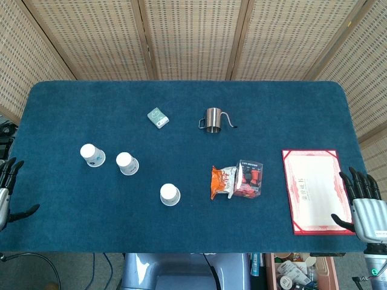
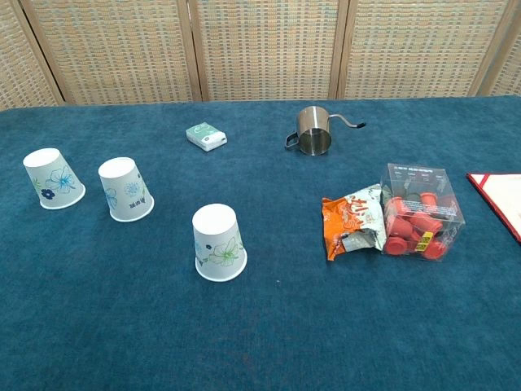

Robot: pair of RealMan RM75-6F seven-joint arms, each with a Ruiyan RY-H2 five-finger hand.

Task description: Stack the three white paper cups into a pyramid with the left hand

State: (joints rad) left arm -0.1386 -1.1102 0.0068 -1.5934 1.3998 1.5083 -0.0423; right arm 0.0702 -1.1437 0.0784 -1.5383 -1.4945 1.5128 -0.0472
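Observation:
Three white paper cups with floral prints stand upside down on the blue table, apart from each other. The left cup and the middle cup are close together. The third cup sits nearer the front. My left hand hangs at the table's left edge, fingers spread, holding nothing, well left of the cups. My right hand hangs above the table at the right edge, fingers apart and empty. Neither hand shows in the chest view.
A small green packet and a steel pitcher lie at the back. An orange snack bag and a clear box of red pieces sit right of centre. A red-framed certificate lies at the right.

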